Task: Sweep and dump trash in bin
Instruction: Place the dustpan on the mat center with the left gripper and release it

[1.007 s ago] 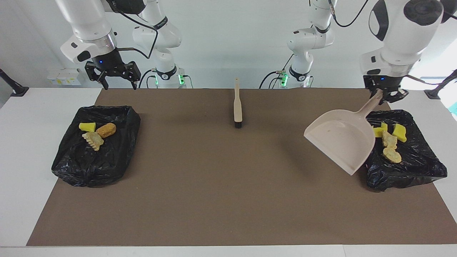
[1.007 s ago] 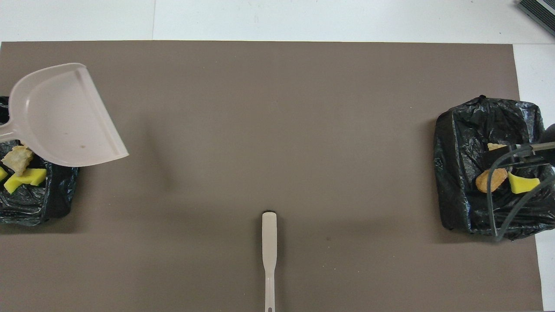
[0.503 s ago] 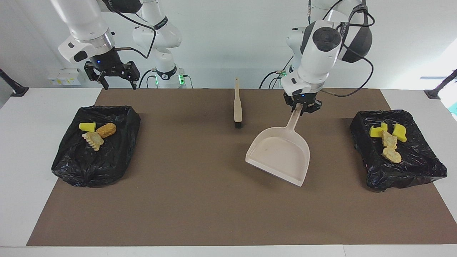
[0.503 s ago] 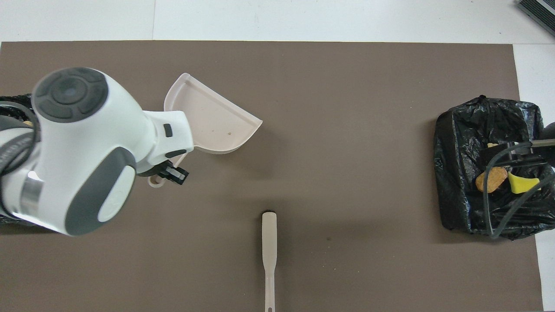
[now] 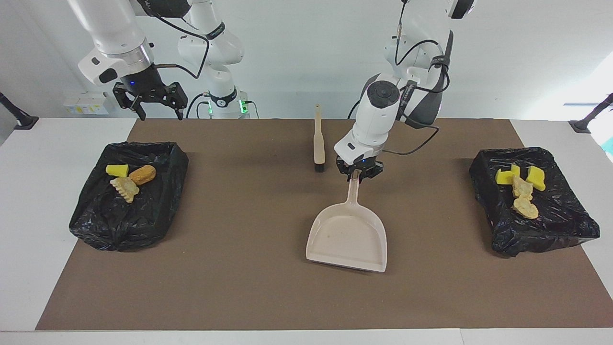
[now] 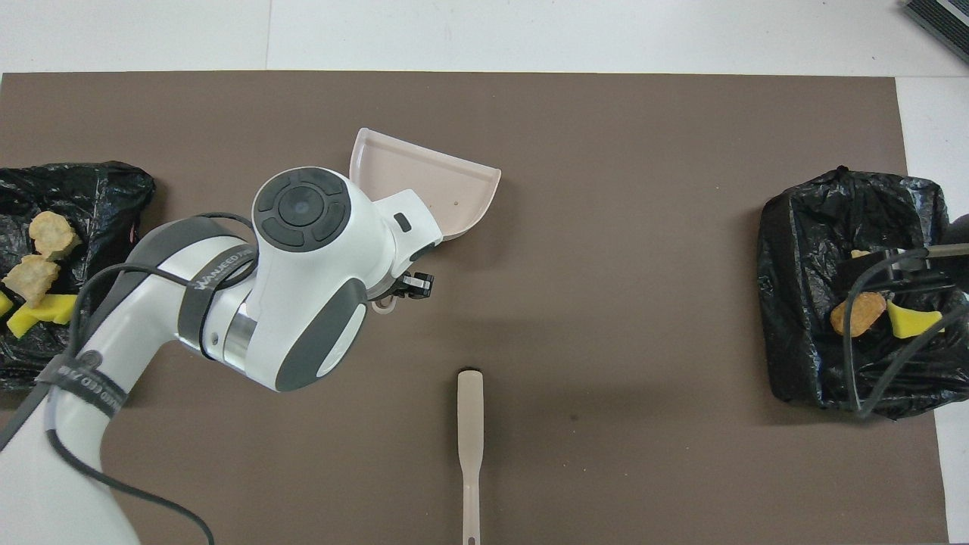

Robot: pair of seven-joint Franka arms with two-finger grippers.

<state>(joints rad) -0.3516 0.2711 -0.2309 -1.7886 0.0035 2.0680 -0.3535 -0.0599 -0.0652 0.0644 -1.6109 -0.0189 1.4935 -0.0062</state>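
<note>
- White walls back a white table [image 5: 28,201] with a brown mat [image 5: 249,287] over most of it
- Left gripper [image 5: 359,175] is over the middle of the mat, pinching the end of the dustpan [image 5: 348,237] handle; in the overhead view the arm covers the handle and only the pan's mouth [image 6: 431,182] shows
- Dustpan hangs or rests low with its open lip toward the mat's edge farthest from the robots; whether the lip touches the mat I cannot tell. It looks empty
- Brush [image 5: 318,143] lies just beside that gripper, nearer the robots, bristles pointing away from them, handle toward the mat's near edge [image 6: 469,446]
- Trash sits in two black-lined bins: yellow sponge and bread bits [image 5: 521,189] in the bin [image 5: 565,225] at the left arm's end of the mat, and more scraps [image 5: 128,179] in the bin [image 5: 119,225] at the right arm's end. No scraps show loose on the mat
- Right gripper [image 5: 154,103] waits high over that second bin, fingers spread wide, holding nothing
- Handling, as a judgement: the pan looks like thin stiff plastic, light, and smooth enough to swing in a pinch at the handle's tip; a hold nearer the pan body would steady it. The scraps look soft and very light, apt to roll or bounce, so they are better swept than picked. The brush is best taken mid-handle
</note>
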